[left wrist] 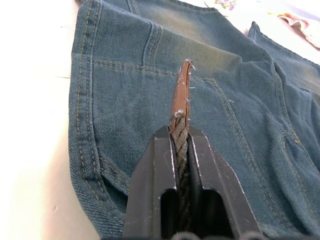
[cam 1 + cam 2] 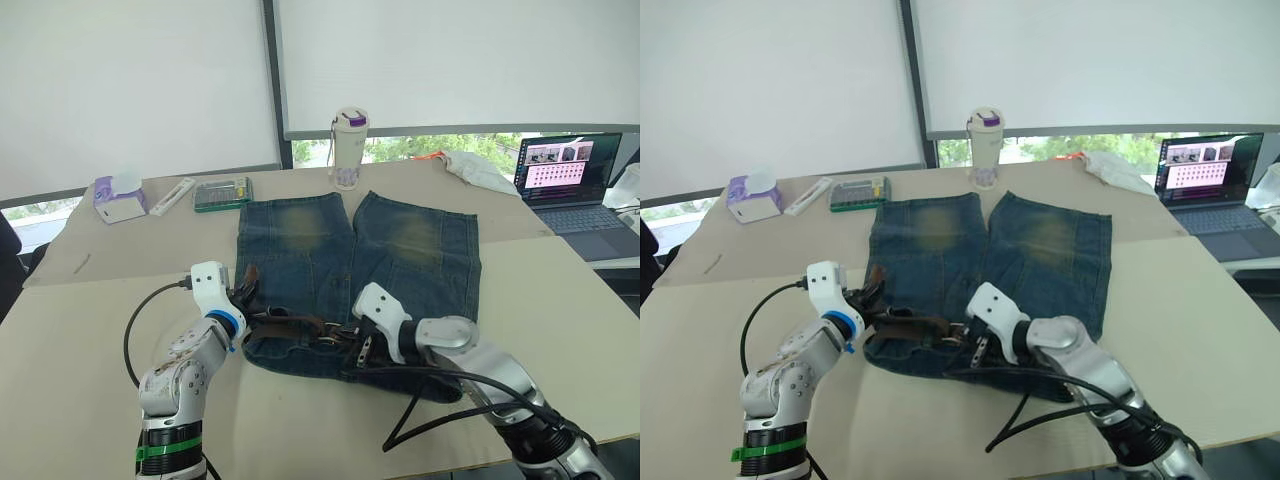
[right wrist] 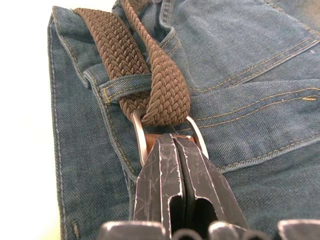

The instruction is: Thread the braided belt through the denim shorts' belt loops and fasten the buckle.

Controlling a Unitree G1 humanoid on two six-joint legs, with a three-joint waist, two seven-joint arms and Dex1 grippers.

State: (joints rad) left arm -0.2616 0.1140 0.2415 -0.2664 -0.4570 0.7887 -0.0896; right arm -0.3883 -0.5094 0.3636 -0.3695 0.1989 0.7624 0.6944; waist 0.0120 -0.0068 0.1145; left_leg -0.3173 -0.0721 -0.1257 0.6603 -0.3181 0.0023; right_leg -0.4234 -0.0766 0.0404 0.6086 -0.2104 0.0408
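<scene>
The denim shorts (image 2: 400, 250) lie flat on the table, waistband toward me. The braided belt (image 2: 295, 322) runs along the waistband between my two grippers. My left gripper (image 1: 179, 132) is shut on the belt's end (image 1: 181, 100), a smooth brown tip standing on edge over the denim at the shorts' left side. My right gripper (image 3: 172, 140) is shut on the silver buckle (image 3: 141, 135) near the waistband's middle. In the right wrist view the brown weave (image 3: 165, 80) folds through the buckle, and one strand passes under a belt loop (image 3: 125, 85).
A white bottle with a purple lid (image 2: 349, 148) stands beyond the shorts. A tissue box (image 2: 118, 200), a white stick (image 2: 172, 195) and a green case (image 2: 222, 193) sit at the far left. An open laptop (image 2: 570, 175) and a white cloth (image 2: 478, 168) are at the far right.
</scene>
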